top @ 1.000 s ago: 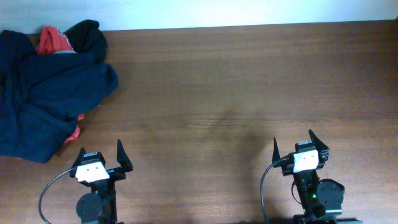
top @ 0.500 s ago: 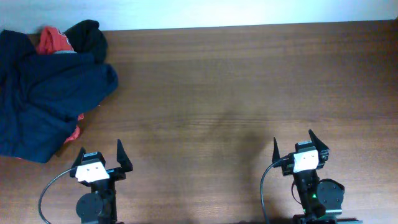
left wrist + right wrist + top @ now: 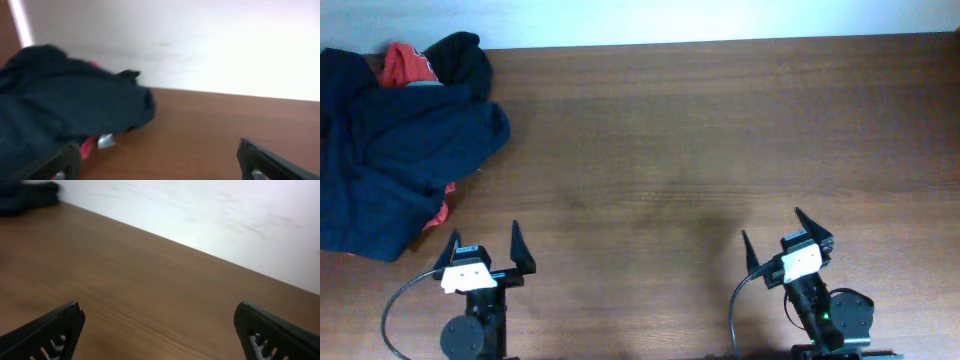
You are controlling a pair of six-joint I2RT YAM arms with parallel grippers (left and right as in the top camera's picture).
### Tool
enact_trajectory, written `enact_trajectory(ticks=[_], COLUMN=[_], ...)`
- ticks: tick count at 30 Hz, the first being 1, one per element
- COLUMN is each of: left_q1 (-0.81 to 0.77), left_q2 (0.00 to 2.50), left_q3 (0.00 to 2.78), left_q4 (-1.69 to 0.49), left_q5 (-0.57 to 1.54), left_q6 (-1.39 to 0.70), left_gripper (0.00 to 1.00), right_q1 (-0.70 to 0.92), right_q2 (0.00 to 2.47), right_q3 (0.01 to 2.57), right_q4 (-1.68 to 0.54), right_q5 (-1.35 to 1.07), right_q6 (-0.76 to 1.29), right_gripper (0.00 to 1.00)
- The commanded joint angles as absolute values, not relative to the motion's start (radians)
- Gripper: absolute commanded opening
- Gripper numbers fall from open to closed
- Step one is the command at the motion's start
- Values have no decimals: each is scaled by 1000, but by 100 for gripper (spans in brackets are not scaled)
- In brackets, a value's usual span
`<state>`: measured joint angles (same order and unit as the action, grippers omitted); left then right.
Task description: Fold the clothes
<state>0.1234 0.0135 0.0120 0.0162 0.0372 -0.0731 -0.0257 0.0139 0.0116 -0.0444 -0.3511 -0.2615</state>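
The dark navy garment (image 3: 390, 160) lies crumpled at the table's far left, partly over the left edge. It also shows in the left wrist view (image 3: 65, 110), ahead and left of the fingers. My left gripper (image 3: 484, 238) is open and empty near the front edge, just right of the garment's lower corner. My right gripper (image 3: 772, 228) is open and empty at the front right, turned a little to the left, far from the garment. In the right wrist view the gripper (image 3: 160, 330) is over bare wood.
A red garment (image 3: 405, 62) and a black garment (image 3: 465, 58) lie under and behind the navy one at the back left corner. Red fabric (image 3: 438, 212) pokes out below it. The brown wooden table (image 3: 700, 150) meets a white wall at the back.
My right gripper has turned to the left and shifted slightly left. My left gripper has barely moved. The garments have not moved.
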Motion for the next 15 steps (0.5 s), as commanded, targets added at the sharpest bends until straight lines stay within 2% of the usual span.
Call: enact_trajectory(ticks=[1, 7, 10, 15], left_q1=[118, 118, 118, 118], left_q2=[5, 5, 7, 88], left_q3=[9, 9, 11, 102], left_q4=[58, 165, 244, 249], left_q5=[200, 334, 443, 484], left_q6=[-82, -83, -94, -179], left_gripper=[99, 99, 99, 99], right_q1=[-34, -34, -34, -34], right_q2=[6, 6, 6, 46], right_q3=[6, 6, 41, 172], right_q4=[-33, 90, 129, 128], right_q5=[-542, -554, -557, -493], right_q6=[-221, 13, 19, 6], right_gripper=[99, 98, 99, 99])
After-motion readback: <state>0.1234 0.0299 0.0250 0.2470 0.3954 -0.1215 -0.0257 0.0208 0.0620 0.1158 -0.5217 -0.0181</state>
